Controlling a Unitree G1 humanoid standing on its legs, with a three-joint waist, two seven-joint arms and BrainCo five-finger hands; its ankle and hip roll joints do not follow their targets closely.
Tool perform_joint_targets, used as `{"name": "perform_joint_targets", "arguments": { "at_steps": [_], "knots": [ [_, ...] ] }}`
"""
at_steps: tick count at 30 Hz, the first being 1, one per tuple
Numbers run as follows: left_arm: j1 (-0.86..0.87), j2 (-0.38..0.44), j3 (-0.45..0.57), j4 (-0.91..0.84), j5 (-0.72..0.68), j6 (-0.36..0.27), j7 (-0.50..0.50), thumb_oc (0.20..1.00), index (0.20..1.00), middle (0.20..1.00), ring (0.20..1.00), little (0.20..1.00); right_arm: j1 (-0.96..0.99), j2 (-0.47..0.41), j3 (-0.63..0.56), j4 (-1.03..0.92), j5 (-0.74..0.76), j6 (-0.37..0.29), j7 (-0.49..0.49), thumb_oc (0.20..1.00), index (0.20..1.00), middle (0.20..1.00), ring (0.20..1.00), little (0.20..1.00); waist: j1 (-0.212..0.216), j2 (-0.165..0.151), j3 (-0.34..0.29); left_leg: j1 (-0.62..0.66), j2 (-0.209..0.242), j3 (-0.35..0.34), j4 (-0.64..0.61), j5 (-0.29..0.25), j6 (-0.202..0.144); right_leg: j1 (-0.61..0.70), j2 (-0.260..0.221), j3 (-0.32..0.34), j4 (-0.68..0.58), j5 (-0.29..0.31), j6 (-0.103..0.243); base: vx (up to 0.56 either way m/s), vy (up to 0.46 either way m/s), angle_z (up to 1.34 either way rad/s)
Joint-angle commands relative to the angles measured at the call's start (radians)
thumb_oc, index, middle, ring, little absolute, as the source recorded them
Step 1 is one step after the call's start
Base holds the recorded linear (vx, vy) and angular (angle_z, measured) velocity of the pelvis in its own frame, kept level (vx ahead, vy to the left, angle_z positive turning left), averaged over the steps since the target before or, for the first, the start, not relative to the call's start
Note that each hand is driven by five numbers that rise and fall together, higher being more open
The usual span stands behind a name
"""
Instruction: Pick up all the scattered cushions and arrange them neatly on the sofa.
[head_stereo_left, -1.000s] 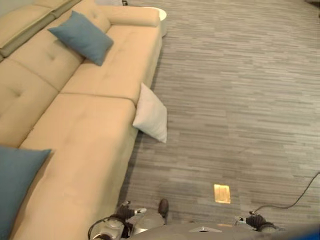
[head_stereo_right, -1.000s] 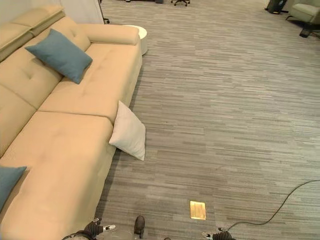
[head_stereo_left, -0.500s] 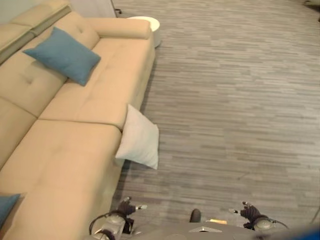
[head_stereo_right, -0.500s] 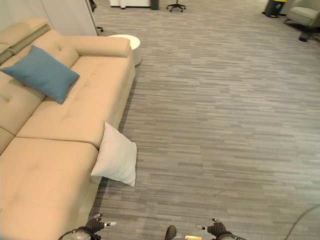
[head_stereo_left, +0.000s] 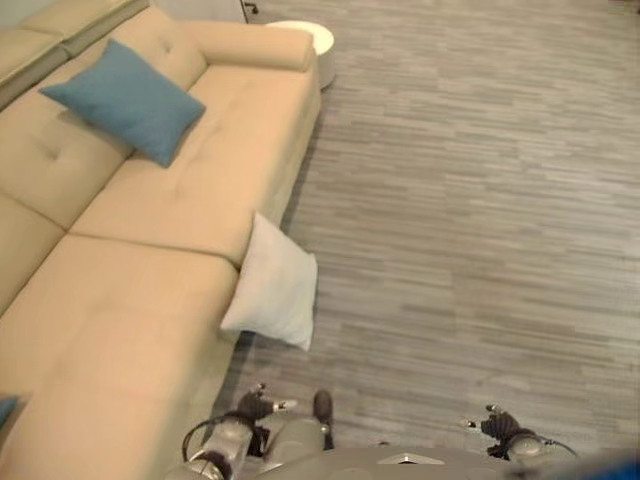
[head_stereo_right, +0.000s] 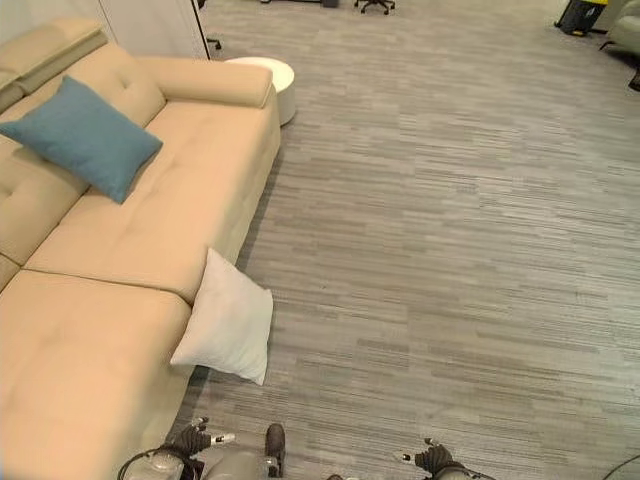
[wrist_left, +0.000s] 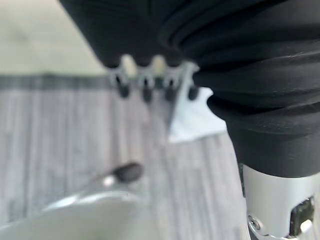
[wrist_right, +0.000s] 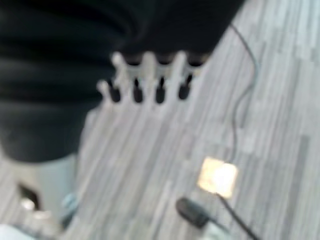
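The head camera's view has shifted in the last second: the square white fabric cushion (head_stereo_left: 272, 287) now sits lower and closer in the frame, and the brass-coloured floor plate that lay ahead a second ago shows now in the right wrist view (wrist_right: 217, 177), so the robot seems to have stepped toward the cushion, not the cushion moved. The cushion leans on edge on the grey plank-pattern floor (head_stereo_right: 450, 230), touching the front of the long beige upholstered sofa (head_stereo_right: 190, 190) at the seam between two seat sections. A blue square cushion (head_stereo_left: 122, 98) already rests against the backrest further along. Both hands hang low and hold nothing: the left hand (head_stereo_left: 258, 405) and the right hand (head_stereo_left: 497, 424) each have fingers straight and spread. I judge the approach nearly finished, with the reach and grasp yet to start. Open floor lies wide to the right of the cushion; the sofa's front edge hems in its left side, and a round white side table (head_stereo_right: 265, 78) stands well apart at the far armrest.
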Motion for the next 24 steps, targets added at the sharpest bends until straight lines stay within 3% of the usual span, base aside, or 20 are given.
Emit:
{"name": "perform_joint_targets", "arguments": {
  "at_steps": [1, 4, 8, 9, 10, 13, 15, 16, 19, 21, 24],
  "knots": [
    [-0.03, -0.007, -0.037, 0.002, 0.021, -0.015, -0.008, 1.0, 1.0, 1.0, 1.0, 1.0, -0.005, -0.03, -0.012, -0.033, -0.027, -0.008, 0.0, 1.0, 1.0, 1.0, 1.0, 1.0, 0.041, -0.008, -0.014, 0.027, -0.036, -0.035, 0.072, -0.058, -0.016, -0.087, -0.075, 0.017, 0.103, 0.196, 0.087, 0.17, 0.063, 0.09],
    [-0.038, 0.001, -0.046, -0.002, 0.021, -0.019, -0.01, 1.0, 1.0, 1.0, 1.0, 1.0, -0.011, -0.026, -0.008, -0.034, -0.026, -0.009, 0.002, 1.0, 1.0, 1.0, 1.0, 1.0, 0.026, 0.003, -0.006, 0.066, -0.029, -0.069, 0.044, -0.061, -0.011, -0.148, -0.074, 0.063, 0.165, 0.199, 0.075, 0.19, -0.005, 0.2],
    [-0.04, 0.004, -0.042, 0.005, 0.025, -0.023, -0.007, 1.0, 1.0, 1.0, 1.0, 1.0, -0.018, -0.025, -0.002, -0.045, -0.025, -0.011, 0.002, 1.0, 1.0, 1.0, 1.0, 1.0, 0.025, 0.003, -0.013, 0.092, -0.018, -0.081, 0.025, -0.08, -0.027, -0.162, -0.091, 0.081, -0.008, 0.195, 0.066, 0.19, -0.134, 0.42],
    [-0.04, 0.005, -0.037, 0.014, 0.03, -0.025, -0.004, 1.0, 1.0, 1.0, 1.0, 1.0, -0.02, -0.023, -0.001, -0.049, -0.023, -0.011, 0.003, 1.0, 1.0, 1.0, 1.0, 1.0, 0.015, -0.007, -0.015, 0.114, -0.021, -0.104, 0.02, -0.097, -0.036, -0.176, -0.086, 0.142, -0.142, 0.241, 0.081, 0.34, -0.313, 0.12],
    [-0.033, 0.009, -0.031, 0.016, 0.026, -0.027, -0.001, 1.0, 1.0, 1.0, 1.0, 1.0, -0.023, -0.022, 0.005, -0.048, -0.028, -0.008, 0.004, 1.0, 1.0, 1.0, 1.0, 1.0, 0.009, -0.013, -0.017, 0.128, -0.017, -0.119, 0.026, -0.114, -0.043, -0.188, -0.09, 0.183, -0.197, 0.275, 0.094, 0.28, -0.261, 0.13],
    [-0.023, 0.011, -0.021, 0.029, 0.024, -0.028, -0.002, 1.0, 1.0, 1.0, 1.0, 1.0, -0.02, -0.02, 0.008, -0.044, -0.033, -0.007, 0.009, 1.0, 1.0, 1.0, 1.0, 1.0, 0.002, -0.017, -0.022, 0.145, -0.007, -0.14, 0.032, -0.128, -0.054, -0.187, -0.077, 0.22, -0.199, 0.276, 0.096, 0.2, -0.213, 0.4],
    [-0.015, 0.007, -0.016, 0.037, 0.025, -0.027, -0.005, 1.0, 1.0, 1.0, 1.0, 1.0, -0.013, -0.018, 0.012, -0.04, -0.04, -0.004, 0.014, 1.0, 1.0, 1.0, 1.0, 1.0, 0.005, -0.022, -0.036, 0.145, 0.006, -0.145, 0.046, -0.138, -0.065, -0.167, -0.077, 0.209, -0.21, 0.269, 0.09, 0.17, -0.278, 0.57],
    [-0.015, 0.008, -0.026, 0.038, 0.028, -0.027, -0.006, 1.0, 1.0, 1.0, 1.0, 1.0, -0.005, -0.017, 0.015, -0.037, -0.03, -0.008, 0.015, 1.0, 1.0, 1.0, 1.0, 1.0, 0.0, -0.029, -0.042, 0.134, 0.029, -0.169, 0.066, -0.134, -0.081, -0.155, -0.05, 0.229, -0.189, 0.239, 0.07, 0.09, -0.285, 0.24],
    [-0.021, 0.007, -0.036, 0.036, 0.026, -0.025, -0.009, 1.0, 1.0, 1.0, 1.0, 1.0, 0.013, -0.023, 0.0, -0.033, -0.003, -0.013, 0.01, 1.0, 1.0, 1.0, 1.0, 1.0, -0.007, -0.043, -0.029, 0.063, 0.05, -0.156, 0.196, -0.095, -0.115, -0.122, -0.046, 0.184, -0.198, 0.218, 0.044, 0.05, -0.317, 0.63],
    [-0.028, 0.005, -0.038, 0.032, 0.019, -0.023, -0.008, 1.0, 1.0, 1.0, 1.0, 1.0, 0.02, -0.028, -0.002, -0.029, 0.003, -0.014, 0.009, 1.0, 1.0, 1.0, 1.0, 1.0, -0.005, -0.058, -0.011, 0.004, 0.053, -0.132, 0.285, -0.087, -0.12, -0.096, -0.046, 0.152, -0.215, 0.211, 0.03, 0.02, -0.255, 0.8],
    [-0.026, 0.006, -0.042, 0.032, 0.022, -0.017, -0.005, 1.0, 1.0, 1.0, 1.0, 1.0, 0.031, -0.031, -0.018, -0.02, 0.022, -0.011, 0.01, 1.0, 1.0, 1.0, 1.0, 1.0, -0.014, -0.058, -0.013, -0.018, 0.064, -0.007, 0.202, -0.088, -0.099, -0.056, -0.043, 0.074, -0.238, 0.185, 0.024, 0.09, -0.148, 0.74]
  ]
}}
